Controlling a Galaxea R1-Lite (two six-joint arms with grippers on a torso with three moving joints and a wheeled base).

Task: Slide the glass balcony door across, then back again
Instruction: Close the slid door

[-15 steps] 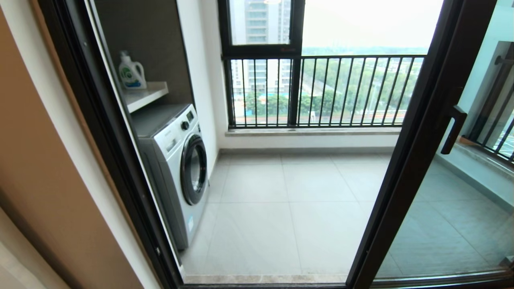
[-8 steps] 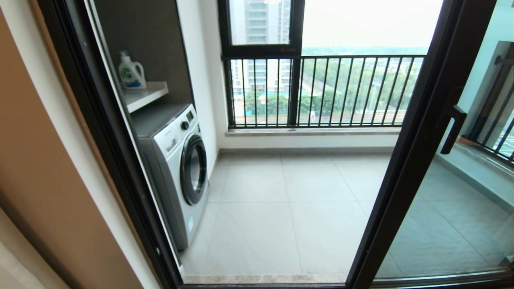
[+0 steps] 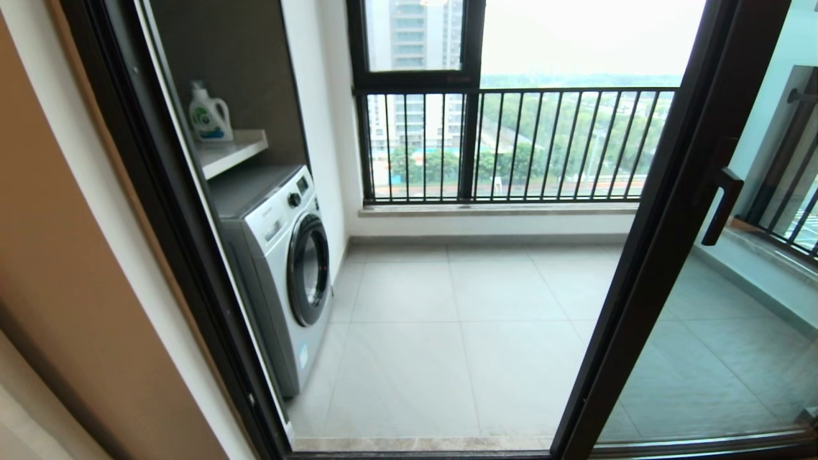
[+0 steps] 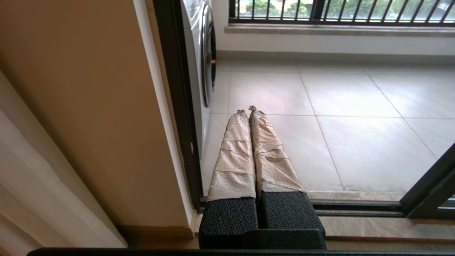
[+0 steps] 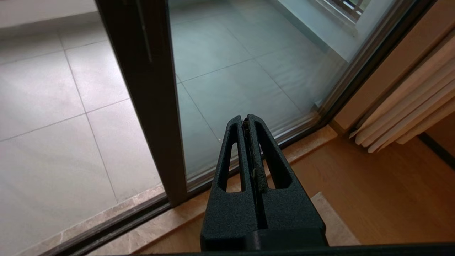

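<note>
The glass balcony door (image 3: 658, 255) stands slid to the right, its dark brown frame slanting across the head view, with a dark bar handle (image 3: 722, 206) on it. The doorway to its left is open onto the balcony. Neither gripper shows in the head view. My left gripper (image 4: 247, 108), fingers wrapped in beige tape, is shut and empty, low before the door track near the left jamb. My right gripper (image 5: 246, 119) is shut and empty, low in front of the door's glass (image 5: 241, 71), right of its frame (image 5: 149, 96), touching nothing.
A washing machine (image 3: 281, 262) stands left on the balcony, a detergent bottle (image 3: 209, 115) on the shelf above. A dark window with railing bars (image 3: 511, 144) closes the far side. Floor track (image 4: 355, 208) runs along the threshold. Curtain folds (image 5: 408, 117) hang right.
</note>
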